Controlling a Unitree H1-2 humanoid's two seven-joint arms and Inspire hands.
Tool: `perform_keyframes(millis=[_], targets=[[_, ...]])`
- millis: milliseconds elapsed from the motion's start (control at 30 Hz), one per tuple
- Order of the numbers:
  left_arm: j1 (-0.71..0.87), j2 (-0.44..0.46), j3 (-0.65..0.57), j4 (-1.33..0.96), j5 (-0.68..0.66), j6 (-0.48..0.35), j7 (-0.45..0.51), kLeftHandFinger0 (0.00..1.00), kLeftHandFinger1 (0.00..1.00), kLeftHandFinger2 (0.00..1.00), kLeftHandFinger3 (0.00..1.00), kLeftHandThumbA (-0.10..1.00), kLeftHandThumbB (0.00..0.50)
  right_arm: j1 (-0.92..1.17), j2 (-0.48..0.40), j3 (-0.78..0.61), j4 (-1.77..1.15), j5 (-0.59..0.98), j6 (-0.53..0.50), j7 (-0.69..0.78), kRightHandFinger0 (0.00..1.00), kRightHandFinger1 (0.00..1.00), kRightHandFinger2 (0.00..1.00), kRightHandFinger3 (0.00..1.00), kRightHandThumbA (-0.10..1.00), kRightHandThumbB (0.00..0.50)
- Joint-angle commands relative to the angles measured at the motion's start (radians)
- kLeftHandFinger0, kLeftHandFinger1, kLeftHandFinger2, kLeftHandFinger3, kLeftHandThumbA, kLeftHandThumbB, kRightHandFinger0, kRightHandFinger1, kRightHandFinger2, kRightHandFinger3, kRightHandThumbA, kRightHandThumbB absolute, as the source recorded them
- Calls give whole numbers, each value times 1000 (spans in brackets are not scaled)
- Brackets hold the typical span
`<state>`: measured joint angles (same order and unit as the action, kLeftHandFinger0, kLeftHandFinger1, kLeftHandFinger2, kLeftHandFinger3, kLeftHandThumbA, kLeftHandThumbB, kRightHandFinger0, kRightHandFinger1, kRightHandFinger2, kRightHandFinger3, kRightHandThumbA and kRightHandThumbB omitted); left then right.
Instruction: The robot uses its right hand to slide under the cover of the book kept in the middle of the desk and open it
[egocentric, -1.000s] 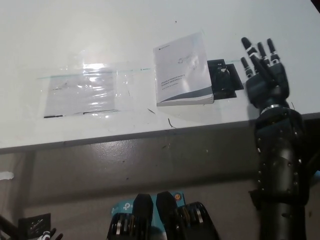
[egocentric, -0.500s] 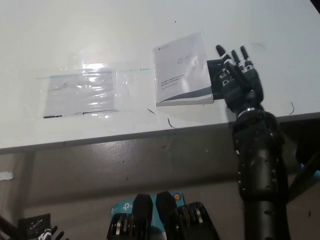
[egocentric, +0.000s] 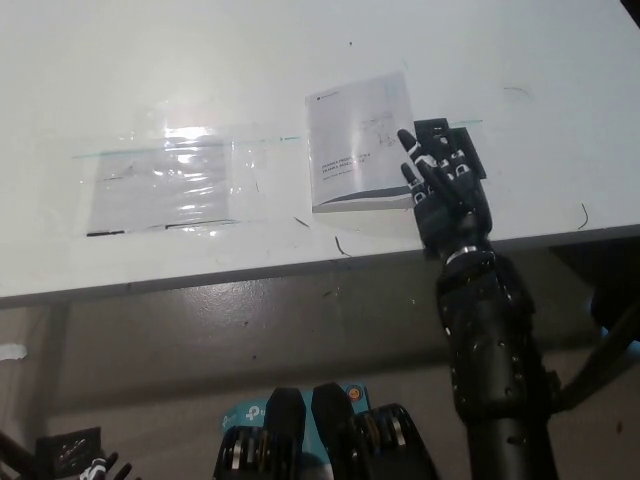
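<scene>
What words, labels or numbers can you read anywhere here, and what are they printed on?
Book cover: a small mark at its top left and a few lines of dark print lower down, all too small and blurred to read.
Clear plastic sheet on the desk: no readable text.
Black plate beside the book, partly under the right robot hand: pale markings, unreadable.

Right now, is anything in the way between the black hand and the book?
No. The right hand is already at the book, by its right edge, with nothing visible between them.
</scene>
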<state>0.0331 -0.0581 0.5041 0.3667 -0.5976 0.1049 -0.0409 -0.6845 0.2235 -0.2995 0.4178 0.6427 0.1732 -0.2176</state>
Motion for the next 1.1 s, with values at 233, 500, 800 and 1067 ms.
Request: perform_keyframes(millis=[233,500,800,1067], targets=[[12,-4,-5,-3,-23,-14,-17,747,749,798,870,905,193,-88,-60,1,-41,-17,-34,46,1000,1000,1000,1000,1000,304],[11,-10,-2,4,-28,-17,-10,746,739,785,851,895,174,-130,-100,-1,-71,-28,-26,27,1000,1000,1000,1000,1000,291],[5,-15,-5,0,-33,-11,-11,771,763,824,886,901,185,-109,-85,-24,-24,-10,-34,38,1000,1000,1000,1000,1000,292],[9,-19,-17,6,-25,-30,-20,757,765,804,870,920,184,-88,-51,-32,81,-16,-85,80,1000,1000,1000,1000,1000,272]])
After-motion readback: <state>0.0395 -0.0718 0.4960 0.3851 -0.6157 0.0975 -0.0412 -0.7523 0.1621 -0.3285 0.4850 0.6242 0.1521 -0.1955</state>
